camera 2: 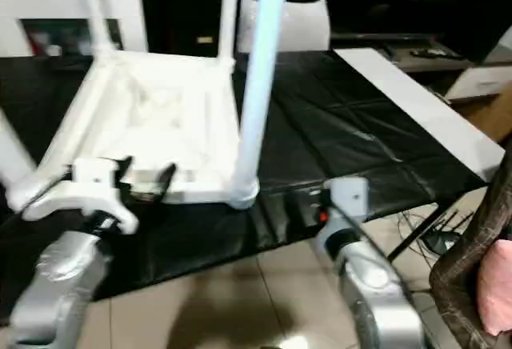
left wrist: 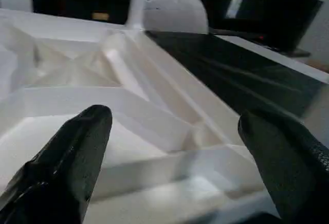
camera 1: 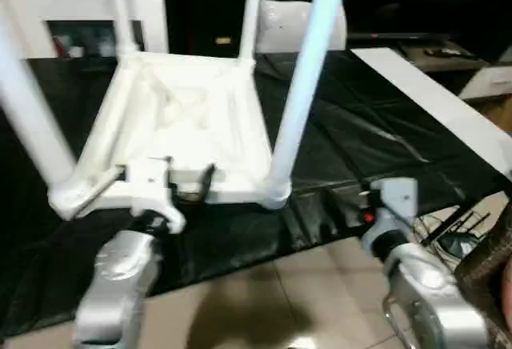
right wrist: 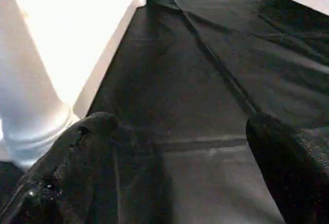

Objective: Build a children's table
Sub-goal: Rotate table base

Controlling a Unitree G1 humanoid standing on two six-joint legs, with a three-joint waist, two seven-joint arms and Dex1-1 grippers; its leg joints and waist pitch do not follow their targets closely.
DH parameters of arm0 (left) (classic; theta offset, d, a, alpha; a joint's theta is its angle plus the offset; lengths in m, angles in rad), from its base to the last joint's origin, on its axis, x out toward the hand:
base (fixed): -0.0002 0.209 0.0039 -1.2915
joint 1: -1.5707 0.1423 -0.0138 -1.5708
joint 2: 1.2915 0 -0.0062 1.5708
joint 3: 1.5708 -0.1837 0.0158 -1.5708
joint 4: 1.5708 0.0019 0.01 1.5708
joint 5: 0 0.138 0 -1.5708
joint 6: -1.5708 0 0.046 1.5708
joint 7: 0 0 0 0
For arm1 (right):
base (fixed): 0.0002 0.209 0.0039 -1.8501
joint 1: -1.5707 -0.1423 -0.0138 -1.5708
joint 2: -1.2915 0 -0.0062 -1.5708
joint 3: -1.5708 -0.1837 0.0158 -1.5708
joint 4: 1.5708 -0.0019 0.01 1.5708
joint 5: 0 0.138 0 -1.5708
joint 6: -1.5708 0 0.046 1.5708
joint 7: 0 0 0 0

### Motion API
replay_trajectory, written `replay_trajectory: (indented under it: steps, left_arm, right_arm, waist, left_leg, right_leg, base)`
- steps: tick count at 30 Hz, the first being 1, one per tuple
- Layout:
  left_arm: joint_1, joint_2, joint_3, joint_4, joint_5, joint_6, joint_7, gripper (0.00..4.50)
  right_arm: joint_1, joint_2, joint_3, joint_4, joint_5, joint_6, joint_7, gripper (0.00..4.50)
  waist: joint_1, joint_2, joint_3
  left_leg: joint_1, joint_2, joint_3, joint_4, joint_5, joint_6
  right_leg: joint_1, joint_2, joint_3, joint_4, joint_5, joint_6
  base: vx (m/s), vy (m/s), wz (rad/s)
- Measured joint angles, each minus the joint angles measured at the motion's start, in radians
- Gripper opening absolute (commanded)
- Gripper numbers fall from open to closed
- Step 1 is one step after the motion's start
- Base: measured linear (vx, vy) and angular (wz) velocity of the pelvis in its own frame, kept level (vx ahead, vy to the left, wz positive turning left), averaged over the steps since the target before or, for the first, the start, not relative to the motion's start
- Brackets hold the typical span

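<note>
The children's table [camera 1: 188,129] lies upside down on the black-covered tabletop [camera 1: 360,141], its ribbed underside facing up and its legs standing upward from the corner sockets; the near right leg [camera 1: 308,77] rises from the socket at the table's near right corner, the near left leg [camera 1: 28,117] leans outward from the near left corner, and two far legs [camera 1: 250,13] stand at the far corners; the table sits toward the left part of the black cover, its near edge close to the cover's near edge.

The left gripper [camera 1: 188,182] is at the table's near edge, between the two near legs, with the jaws spread wide and nothing grasped; in the left wrist view its black fingers [left wrist: 72,157] stand far apart over the X-shaped ribs of the underside; whether they touch the rim cannot be told.

The right gripper [right wrist: 180,147] is just right of the table's near right leg, at the near edge of the black cover, jaws released and empty; its wrist view looks along the bare black cover with the base of that leg beside one finger.

Beyond the table, at the far side, is a white pillow-like block [camera 1: 300,22]; well to the table's right a flat white strip [camera 1: 436,101] lies along the cover's right edge; behind the table's far left corner stands a white cabinet [camera 1: 80,13].
</note>
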Motion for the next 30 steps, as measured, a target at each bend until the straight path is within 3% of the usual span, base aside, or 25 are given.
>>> replay_trajectory:
  steps: [1,3,4,5,6,7,8,9,11,12,13,14,15,16,17,19,20,21,22,23,25,26,27,28,30]
  left_arm:
    - [0.002,0.002,0.004,-0.001,0.000,-0.001,0.000,4.42]
    - [0.009,0.017,0.025,-0.001,0.000,-0.002,0.002,4.42]
    - [0.009,0.017,0.034,-0.002,0.000,-0.003,0.004,4.42]
    - [0.009,0.014,0.032,-0.002,0.000,-0.005,0.004,4.42]
    - [0.007,0.010,0.030,-0.002,0.000,-0.008,0.004,4.42]
    - [0.006,0.008,0.026,-0.002,0.000,-0.009,0.004,4.42]
    - [-0.001,0.005,0.021,0.003,0.000,-0.010,0.004,4.42]
    - [-0.002,-0.010,0.005,0.006,0.000,-0.009,0.004,4.42]
    - [-0.006,-0.015,-0.022,0.005,-0.001,-0.009,0.001,4.42]
    - [-0.007,-0.012,-0.018,0.004,-0.001,-0.010,0.002,4.42]
    - [-0.008,-0.011,-0.015,0.002,-0.001,-0.010,0.003,4.42]
    - [-0.008,-0.010,-0.013,0.000,-0.001,-0.010,0.003,4.42]
    - [-0.007,-0.008,-0.013,-0.002,0.000,-0.010,0.006,4.42]
    - [-0.002,-0.005,-0.007,-0.001,0.001,-0.010,0.009,4.42]
    - [-0.003,0.007,0.007,-0.001,0.007,-0.010,0.016,4.42]
    - [-0.007,0.010,0.035,0.005,0.023,-0.010,0.040,4.42]
    - [-0.012,0.007,0.032,0.006,0.031,-0.010,0.046,4.42]
    - [-0.023,0.007,0.028,0.006,0.037,-0.010,0.053,4.42]
    - [-0.040,0.008,0.023,0.006,0.044,-0.010,0.058,4.42]
    - [-0.060,0.007,0.017,0.007,0.052,-0.009,0.063,4.42]
    - [-0.058,0.005,-0.007,0.005,0.060,-0.008,0.065,4.42]
    - [-0.057,0.006,-0.008,0.005,0.061,-0.008,0.068,4.42]
    - [-0.054,0.008,-0.005,0.005,0.062,-0.008,0.072,4.42]
    - [-0.052,0.011,-0.004,0.005,0.063,-0.008,0.072,4.42]
    - [-0.052,0.014,0.016,0.006,0.067,-0.004,0.077,4.42]
  right_arm:
    - [-0.003,0.003,0.004,-0.002,0.001,0.000,0.001,4.50]
    - [-0.010,0.008,0.020,-0.010,0.006,-0.001,0.003,4.50]
    - [-0.015,0.008,0.021,-0.014,0.009,-0.003,0.005,4.50]
    - [-0.015,0.006,0.020,-0.014,0.009,-0.004,0.006,4.50]
    - [-0.019,0.004,0.019,-0.015,0.009,-0.004,0.005,4.50]
    - [-0.019,0.003,0.018,-0.015,0.009,-0.005,0.005,4.50]
    - [-0.019,-0.003,0.010,-0.015,0.009,-0.006,0.002,4.50]
    - [-0.017,-0.011,-0.010,-0.009,0.008,-0.005,-0.001,4.50]
    - [-0.017,-0.015,-0.032,-0.007,0.008,-0.005,-0.003,4.50]
    - [-0.017,-0.015,-0.036,-0.009,0.008,-0.005,-0.002,4.50]
    - [-0.018,-0.017,-0.038,-0.013,0.008,-0.005,-0.002,4.50]
    - [-0.020,-0.018,-0.038,-0.015,0.008,-0.006,-0.002,4.50]
    - [-0.023,-0.018,-0.038,-0.014,0.009,-0.006,-0.002,4.50]
    - [-0.021,-0.005,-0.028,-0.007,0.010,-0.004,-0.001,4.50]
    - [-0.026,0.002,-0.009,-0.008,0.014,-0.002,0.000,4.50]
    - [-0.037,-0.002,-0.001,-0.019,0.015,-0.003,0.001,4.50]
    - [-0.039,-0.008,-0.004,-0.020,0.017,-0.003,0.002,4.50]
    - [-0.040,-0.009,-0.008,-0.020,0.018,-0.003,0.003,4.50]
    - [-0.040,-0.011,-0.013,-0.020,0.017,-0.003,0.004,4.50]
    - [-0.042,-0.021,-0.022,-0.012,0.013,-0.002,0.002,4.50]
    - [-0.051,-0.025,-0.030,-0.002,0.010,0.000,-0.001,4.50]
    - [-0.053,-0.022,-0.031,-0.001,0.010,0.000,-0.002,4.50]
    - [-0.056,-0.018,-0.029,-0.001,0.011,0.001,-0.002,4.50]
    - [-0.061,-0.017,-0.028,-0.001,0.011,0.001,-0.002,4.50]
    - [-0.066,-0.021,-0.028,-0.006,0.012,-0.002,-0.001,4.50]
  waist:
    - [-0.009,0.000,0.001]
    - [-0.024,-0.007,-0.002]
    - [-0.033,-0.013,-0.006]
    - [-0.038,-0.018,-0.010]
    - [-0.045,-0.029,-0.016]
    - [-0.045,-0.049,-0.025]
    - [-0.043,-0.073,-0.033]
    - [-0.028,-0.057,-0.033]
    - [0.005,-0.042,-0.028]
    - [0.023,-0.040,-0.028]
    - [0.038,-0.034,-0.026]
    - [0.047,-0.018,-0.025]
    - [0.050,0.017,-0.019]
    - [0.048,0.025,-0.011]
    - [0.043,0.009,-0.011]
    - [0.022,-0.003,-0.020]
    - [0.016,-0.006,-0.024]
    - [0.015,-0.013,-0.028]
    - [0.012,-0.032,-0.034]
    - [-0.005,-0.045,-0.040]
    - [-0.003,-0.017,-0.038]
    - [0.001,-0.012,-0.035]
    - [-0.001,-0.004,-0.031]
    - [-0.002,0.000,-0.028]
    - [0.010,-0.015,-0.034]
  left_leg:
    - [0.013,-0.001,-0.004,-0.005,-0.007,0.001]
    - [0.029,-0.010,-0.009,-0.013,-0.018,0.001]
    - [0.042,-0.011,-0.009,-0.012,-0.028,0.005]
    - [0.051,-0.011,-0.007,-0.013,-0.036,0.005]
    - [0.060,-0.017,-0.001,-0.013,-0.048,-0.001]
    - [0.067,-0.031,0.013,-0.014,-0.056,-0.002]
    - [0.070,-0.044,0.015,-0.001,-0.072,0.000]
    - [0.069,-0.039,0.005,0.039,-0.098,0.040]
    - [0.019,-0.039,-0.028,0.141,-0.101,0.045]
    - [-0.016,-0.032,-0.039,0.145,-0.088,0.023]
    - [-0.040,-0.017,-0.040,0.122,-0.076,0.005]
    - [-0.058,0.006,-0.040,0.071,-0.050,0.004]
    - [-0.063,0.043,-0.040,0.024,0.022,-0.005]
    - [-0.048,0.052,-0.047,0.028,0.039,-0.032]
    - [-0.039,0.038,-0.046,0.020,0.029,-0.036]
    - [-0.036,0.028,-0.045,0.022,0.017,-0.017]
    - [-0.035,0.023,-0.043,0.025,0.014,-0.012]
    - [-0.035,0.015,-0.034,0.028,0.015,-0.013]
    - [-0.040,-0.013,-0.040,0.027,0.015,-0.013]
    - [-0.054,-0.041,-0.062,0.030,0.016,-0.016]
    - [-0.076,-0.045,-0.100,0.014,0.026,0.004]
    - [-0.076,-0.045,-0.121,0.004,0.033,0.012]
    - [-0.073,-0.042,-0.160,-0.003,0.038,0.012]
    - [-0.072,-0.042,-0.179,-0.003,0.040,0.009]
    - [-0.071,-0.059,-0.241,-0.005,0.052,-0.018]
  right_leg:
    - [-0.002,0.007,0.005,-0.002,-0.006,-0.011]
    - [-0.011,0.013,0.017,0.048,-0.033,-0.054]
    - [-0.038,0.012,0.019,0.113,-0.029,-0.043]
    - [-0.061,0.012,0.020,0.135,-0.022,-0.031]
    - [-0.091,0.006,0.028,0.119,-0.010,-0.024]
    - [-0.098,-0.005,0.049,0.059,0.006,-0.034]
    - [-0.091,-0.008,0.076,0.067,0.059,0.004]
    - [-0.078,0.001,0.079,0.069,0.035,-0.002]
    - [-0.049,0.010,0.081,0.055,0.026,-0.015]
    - [-0.029,0.012,0.080,0.044,0.018,-0.018]
    - [-0.015,0.014,0.072,0.042,0.009,-0.021]
    - [0.000,0.028,0.063,0.040,-0.003,-0.023]
    - [0.024,0.050,0.041,0.040,-0.019,-0.013]
    - [0.033,0.054,0.039,0.044,-0.036,-0.012]
    - [0.027,0.049,0.043,0.065,-0.058,-0.052]
    - [-0.037,0.045,0.043,0.160,-0.057,-0.051]
    - [-0.067,0.042,0.047,0.170,-0.039,-0.025]
    - [-0.097,0.035,0.057,0.153,-0.004,0.000]
    - [-0.108,0.020,0.076,0.104,0.048,0.017]
    - [-0.113,0.006,0.096,0.078,0.060,0.038]
    - [-0.103,-0.001,0.043,0.050,0.056,-0.004]
    - [-0.096,0.003,0.018,0.044,0.054,-0.055]
    - [-0.086,0.020,-0.007,0.057,0.035,-0.155]
    - [-0.088,0.031,-0.011,0.074,0.018,-0.202]
    - [-0.089,0.068,0.028,0.168,-0.037,-0.224]
  base:
    - [0.200,0.024,0.03]
    - [0.177,0.005,0.00]
    - [0.189,-0.033,0.08]
    - [0.276,-0.071,0.05]
    - [0.177,-0.059,0.00]
    - [0.175,-0.089,0.01]
    - [0.199,-0.089,0.03]
    - [0.199,-0.089,0.03]
    - [0.208,-0.044,-0.12]
    - [0.198,-0.030,-0.13]
    - [0.178,-0.007,-0.06]
    - [0.198,0.072,0.04]
    - [0.198,0.072,0.04]
    - [0.204,0.106,0.11]
    - [0.193,0.067,0.01]
    - [0.188,0.068,0.02]
    - [0.084,0.038,0.06]
    - [0.144,0.054,0.10]
    - [0.101,-0.019,0.39]
    - [0.128,-0.052,0.70]
    - [0.052,-0.074,0.64]
    - [0.006,-0.112,0.61]
    - [0.006,-0.112,0.61]
    - [-0.009,-0.160,0.69]
    - [-0.014,-0.211,0.78]
